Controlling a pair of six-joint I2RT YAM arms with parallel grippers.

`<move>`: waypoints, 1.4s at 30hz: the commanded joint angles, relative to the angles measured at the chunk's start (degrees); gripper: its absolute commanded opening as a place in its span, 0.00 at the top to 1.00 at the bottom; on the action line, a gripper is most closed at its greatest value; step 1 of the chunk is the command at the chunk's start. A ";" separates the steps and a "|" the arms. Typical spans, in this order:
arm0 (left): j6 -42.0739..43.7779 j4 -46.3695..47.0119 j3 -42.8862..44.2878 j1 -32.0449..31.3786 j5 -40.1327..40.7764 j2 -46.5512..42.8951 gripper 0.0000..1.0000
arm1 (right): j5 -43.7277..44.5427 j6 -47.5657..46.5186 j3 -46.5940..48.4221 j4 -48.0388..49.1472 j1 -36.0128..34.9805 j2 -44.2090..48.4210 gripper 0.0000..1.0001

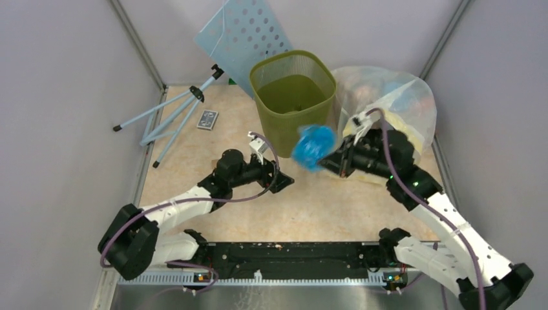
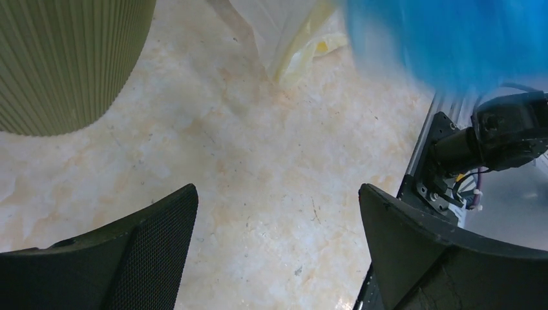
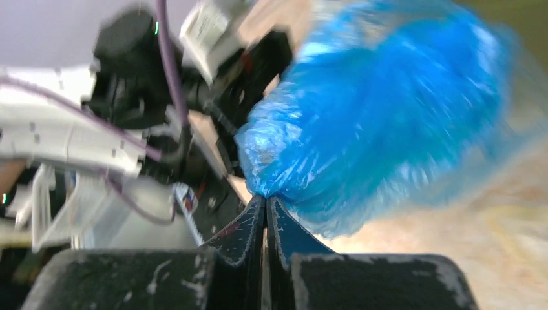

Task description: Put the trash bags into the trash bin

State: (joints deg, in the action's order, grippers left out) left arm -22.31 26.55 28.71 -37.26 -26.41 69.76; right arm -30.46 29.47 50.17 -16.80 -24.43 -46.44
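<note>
The blue trash bag point(image 1: 313, 146) is bunched up and hangs in the air just in front of the olive-green trash bin point(image 1: 292, 97), below its rim. My right gripper point(image 1: 331, 160) is shut on the bag's edge; in the right wrist view the bag point(image 3: 381, 123) fans out blurred from my closed fingertips point(image 3: 265, 199). My left gripper point(image 1: 284, 181) is open and empty, low over the floor left of the bag. In the left wrist view point(image 2: 278, 206) the bin's ribbed side point(image 2: 64, 58) is at top left and the bag point(image 2: 452, 39) is at top right.
A large clear bag stuffed with colourful items point(image 1: 388, 103) sits right of the bin, behind my right arm. A perforated light-blue panel point(image 1: 245, 35) leans at the back. A tripod with spread legs and a small dark card point(image 1: 207, 119) lie at left.
</note>
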 commanded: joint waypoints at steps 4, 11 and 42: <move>-0.15 -18.84 9.93 -0.26 5.75 -5.83 0.01 | 13.22 -4.59 -0.65 -1.45 -16.86 -8.43 1.00; 5.14 -35.53 26.90 -0.17 16.51 -4.23 0.01 | 15.59 -2.76 -4.47 4.88 -16.97 -11.39 1.00; 25.03 -38.29 26.66 -0.20 19.33 -0.04 0.01 | 30.00 4.07 -13.13 16.28 -17.50 -22.33 0.38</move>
State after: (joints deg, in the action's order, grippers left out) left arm 1.76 -13.52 55.72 -37.26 -7.66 70.65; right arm 1.93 30.74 35.99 -8.23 -41.15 -62.43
